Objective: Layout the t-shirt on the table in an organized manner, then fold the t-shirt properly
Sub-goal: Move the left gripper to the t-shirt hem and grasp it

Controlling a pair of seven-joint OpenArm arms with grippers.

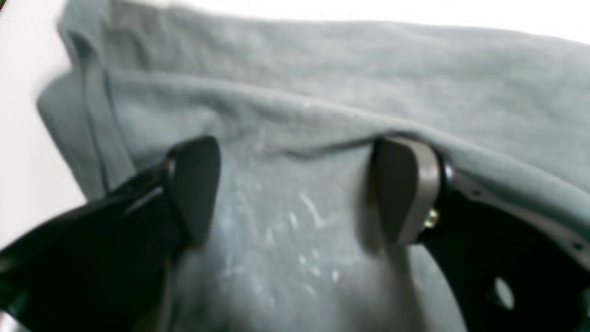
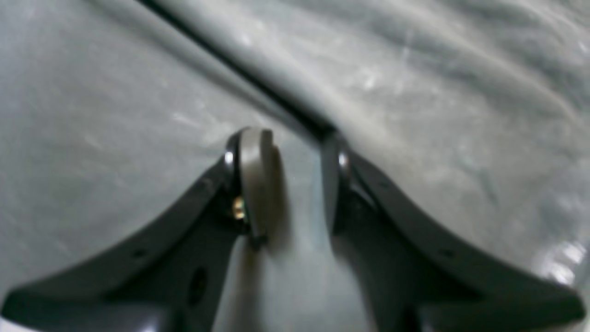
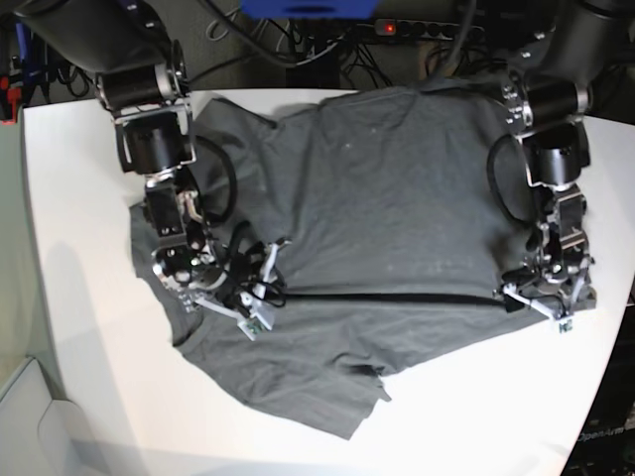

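Note:
The dark grey t-shirt (image 3: 397, 198) lies spread over the white table (image 3: 79, 198), with a straight fold line across its lower part. My left gripper (image 3: 531, 297) sits at the right end of that line. In the left wrist view the left gripper (image 1: 297, 189) is open wide over the cloth (image 1: 322, 69), and its right finger (image 1: 401, 189) is tucked under a raised fold. My right gripper (image 3: 256, 297) is at the left end of the line. Up close the right gripper (image 2: 293, 184) stands narrow, with a strip of t-shirt (image 2: 415, 69) showing between its fingers.
Black cables (image 3: 298, 40) and a power strip (image 3: 397, 27) with a red light run behind the table's far edge. A ragged corner of the shirt (image 3: 357, 407) points toward the near edge. The left arm's base (image 3: 551, 109) stands at the far right corner.

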